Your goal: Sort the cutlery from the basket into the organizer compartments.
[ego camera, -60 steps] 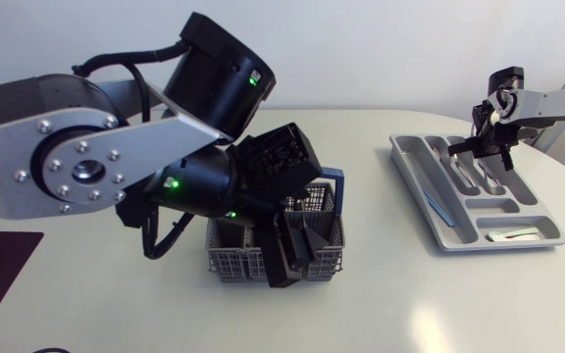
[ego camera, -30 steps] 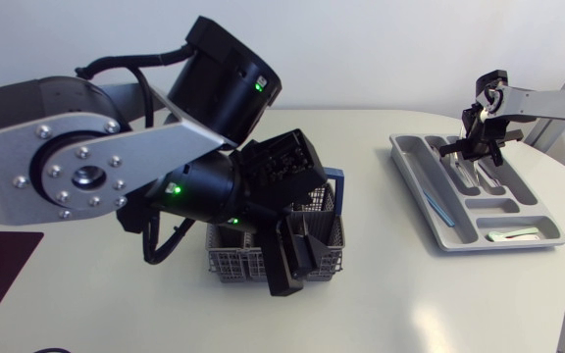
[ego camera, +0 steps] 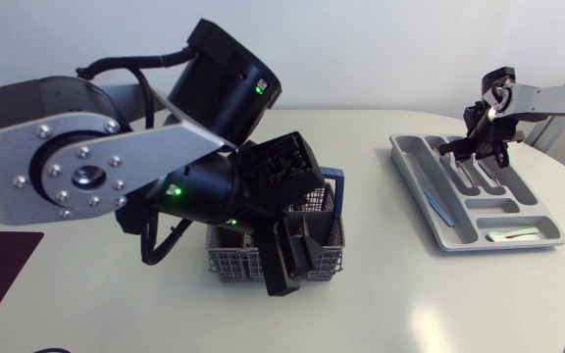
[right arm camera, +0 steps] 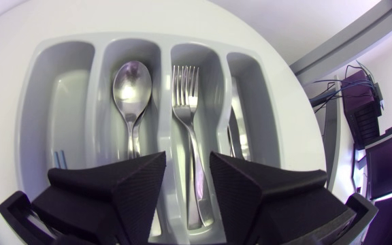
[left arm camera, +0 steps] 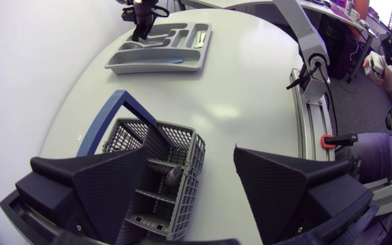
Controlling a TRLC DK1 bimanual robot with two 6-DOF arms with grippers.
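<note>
Right claw (right arm camera: 188, 167) rightward — grey organizer (right arm camera: 163, 82)

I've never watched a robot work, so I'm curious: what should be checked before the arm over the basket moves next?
1. Left pincer open: ok.
2. Something left in the basket: ok, one piece shows.
3. Both fingers over the basket: not ok, one seems beyond its wall.
4. Right pincer open and empty: ok.
5. Spoon and fork in separate tray slots: ok.
6. More cutlery hidden in basket: cannot tell.
</note>
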